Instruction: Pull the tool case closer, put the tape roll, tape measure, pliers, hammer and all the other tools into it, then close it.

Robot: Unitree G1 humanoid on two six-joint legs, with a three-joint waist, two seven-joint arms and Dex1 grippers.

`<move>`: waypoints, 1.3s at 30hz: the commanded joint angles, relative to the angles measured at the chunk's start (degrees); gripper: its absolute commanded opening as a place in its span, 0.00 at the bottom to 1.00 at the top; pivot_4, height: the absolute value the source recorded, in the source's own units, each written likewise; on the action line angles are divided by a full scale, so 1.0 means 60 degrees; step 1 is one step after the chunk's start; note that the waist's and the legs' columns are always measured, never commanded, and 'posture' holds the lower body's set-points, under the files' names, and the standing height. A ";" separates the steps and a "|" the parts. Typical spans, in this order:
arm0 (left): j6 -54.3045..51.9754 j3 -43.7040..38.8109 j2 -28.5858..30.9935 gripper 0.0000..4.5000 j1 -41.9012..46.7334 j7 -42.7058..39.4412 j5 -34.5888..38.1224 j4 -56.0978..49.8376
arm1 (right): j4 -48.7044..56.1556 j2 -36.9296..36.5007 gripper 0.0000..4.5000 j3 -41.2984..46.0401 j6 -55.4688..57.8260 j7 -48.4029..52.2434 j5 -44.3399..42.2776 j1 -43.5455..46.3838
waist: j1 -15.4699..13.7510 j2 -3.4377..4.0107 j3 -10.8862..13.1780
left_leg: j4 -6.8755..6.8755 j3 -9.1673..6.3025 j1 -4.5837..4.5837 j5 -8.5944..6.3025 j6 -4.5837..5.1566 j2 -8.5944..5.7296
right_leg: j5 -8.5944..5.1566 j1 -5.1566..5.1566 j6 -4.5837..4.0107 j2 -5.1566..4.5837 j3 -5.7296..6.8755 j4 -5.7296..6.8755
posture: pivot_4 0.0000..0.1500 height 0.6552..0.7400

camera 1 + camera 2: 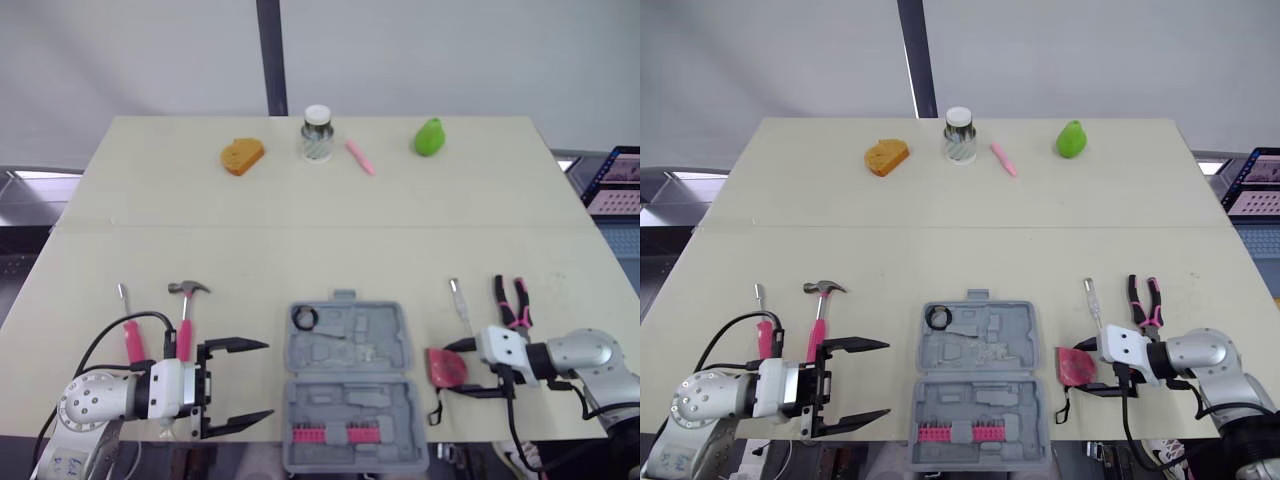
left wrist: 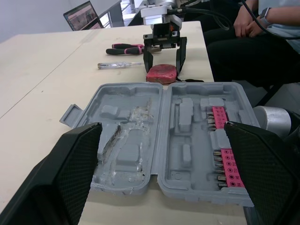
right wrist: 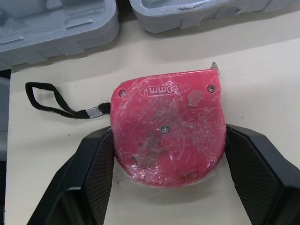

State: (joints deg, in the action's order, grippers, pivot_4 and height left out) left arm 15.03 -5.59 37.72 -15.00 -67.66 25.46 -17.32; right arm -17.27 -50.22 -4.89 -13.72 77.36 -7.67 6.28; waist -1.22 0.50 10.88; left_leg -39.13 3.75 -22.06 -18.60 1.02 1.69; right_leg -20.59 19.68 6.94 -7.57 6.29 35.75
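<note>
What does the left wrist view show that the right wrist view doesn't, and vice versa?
Left wrist view: the pink bit strip in the grey plastic tool case, pink-handled black pliers, clear-handled screwdriver, a seated person. Right wrist view: the embossed label on the scratched red tape measure. Both: that tape measure, the case, the right hand.

Holds the left arm low at the lower left of the frame, wrist level, left claw spread wide and pointing toward the centre. Holds the right arm bent at the lower right, right claw pointing inward, fingers pressed against both sides of the tape measure.
</note>
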 commanded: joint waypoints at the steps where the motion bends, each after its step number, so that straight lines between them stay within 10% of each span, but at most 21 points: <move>1: 0.0097 0.0036 0.0006 1.00 -0.0048 0.0052 0.0004 -0.0072 | 0.0069 -0.0045 0.67 0.0068 0.0083 -0.0165 0.0033 0.0067 | 0.0000 0.0000 0.0000 | 0.0000 0.0000 0.0000 0.0000 0.0000 0.0000 | 0.0000 0.0000 0.0000 0.0000 0.0000 0.0000 | 1.00 0.47; 16: -0.0094 0.0107 -0.0045 1.00 0.0884 0.0084 0.0025 0.0629 | 0.4853 -0.2129 0.67 -0.0592 0.6473 0.0311 -0.0039 0.2296 | 0.0047 0.0016 0.0005 | -0.0001 -0.0002 -0.0019 0.0000 -0.0004 0.0006 | -0.0001 0.0028 -0.0002 -0.0012 -0.0001 0.0018 | 1.00 0.47; 39: -0.0072 0.0111 0.0010 1.00 0.0954 0.0199 -0.0187 0.0829 | 0.6281 -0.0123 0.67 -0.4496 1.0984 -0.1042 0.1250 0.6003 | 0.0245 0.0015 0.0005 | -0.0002 0.0028 -0.0070 0.0006 -0.0008 -0.0003 | 0.0000 0.0121 -0.0002 -0.0018 -0.0015 0.0056 | 1.00 0.47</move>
State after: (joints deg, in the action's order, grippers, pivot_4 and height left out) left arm 14.02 -4.34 37.42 -8.86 -66.79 24.38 -11.75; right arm 19.91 -51.19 -31.55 52.53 71.84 -1.00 41.28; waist 0.25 0.60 10.91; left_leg -39.15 3.92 -22.48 -18.57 0.97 1.67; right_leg -20.60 20.41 6.92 -7.67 6.20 36.09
